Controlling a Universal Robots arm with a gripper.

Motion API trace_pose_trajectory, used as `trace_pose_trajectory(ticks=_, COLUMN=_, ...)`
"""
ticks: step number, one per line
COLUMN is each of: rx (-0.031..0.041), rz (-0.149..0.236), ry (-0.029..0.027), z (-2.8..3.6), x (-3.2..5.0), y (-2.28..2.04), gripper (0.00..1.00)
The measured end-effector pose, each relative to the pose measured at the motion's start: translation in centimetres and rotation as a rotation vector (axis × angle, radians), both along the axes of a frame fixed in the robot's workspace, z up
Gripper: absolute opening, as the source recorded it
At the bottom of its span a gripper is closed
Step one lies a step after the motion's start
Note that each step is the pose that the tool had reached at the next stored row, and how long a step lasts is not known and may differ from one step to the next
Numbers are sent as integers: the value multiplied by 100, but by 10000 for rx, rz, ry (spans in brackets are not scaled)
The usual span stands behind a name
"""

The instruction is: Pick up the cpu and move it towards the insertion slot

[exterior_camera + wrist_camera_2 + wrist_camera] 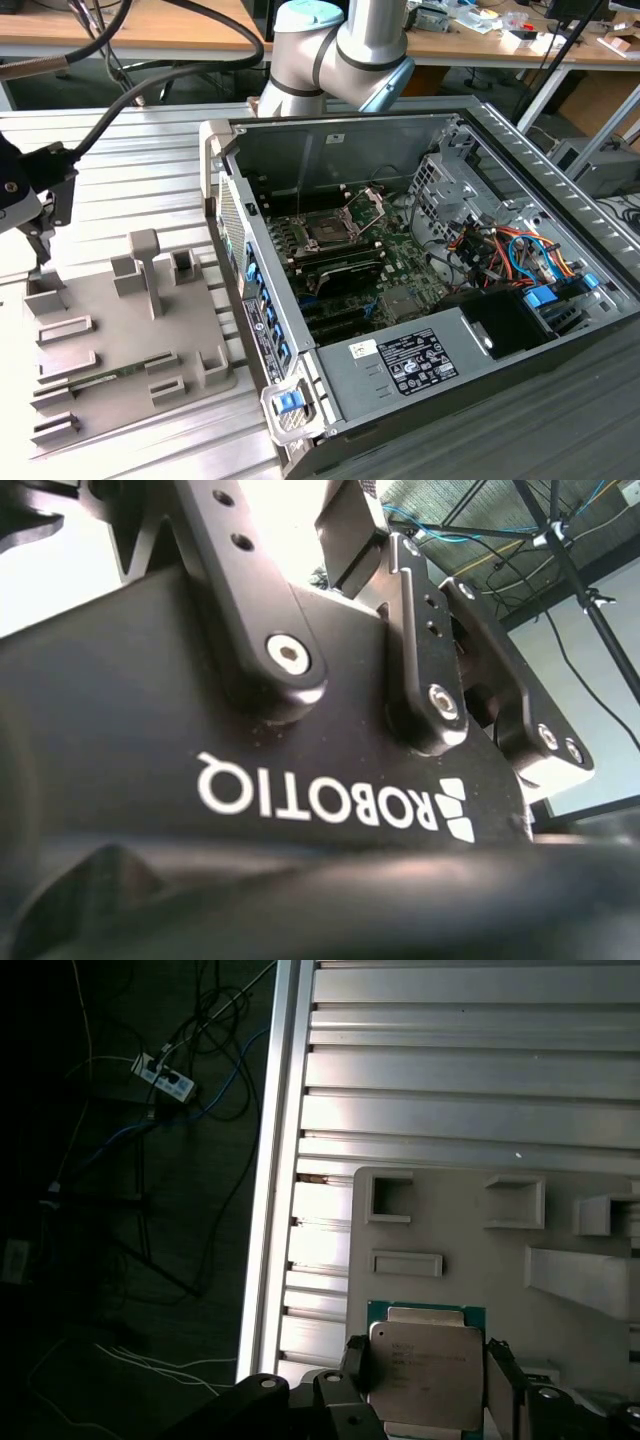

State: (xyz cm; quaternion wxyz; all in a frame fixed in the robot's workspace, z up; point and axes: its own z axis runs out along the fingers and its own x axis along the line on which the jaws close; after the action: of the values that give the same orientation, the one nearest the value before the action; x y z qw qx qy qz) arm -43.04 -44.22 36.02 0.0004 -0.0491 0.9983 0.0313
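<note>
Gripper point(428, 1362) holds cpu point(425, 1380) above tray's point(450, 1220) edge
Slot point(327, 232) lies well apart inside the case point(330, 150); a skewed or loose hold could tilt or drop the cpu.

Hand point(428, 1362) astride cpu point(425, 1385); cpu held above grey fixture plate point(450, 1230), ribbed aluminium table point(450, 1060).

open computer case point(300, 150) on ribbed metal table point(130, 180) | grey fixture tray point(120, 340) beside it | power strip point(162, 1075) on floor
</note>
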Motion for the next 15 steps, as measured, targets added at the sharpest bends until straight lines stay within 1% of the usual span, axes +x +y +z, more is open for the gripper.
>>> trace_pose_trajectory(ticks=12, rx=0, rz=0, ry=0, z=28, x=0, y=0, gripper=55)
trace_pose_trajectory(ticks=15, rx=-1, rz=0, ry=1, z=45, x=0, y=0, gripper=55)
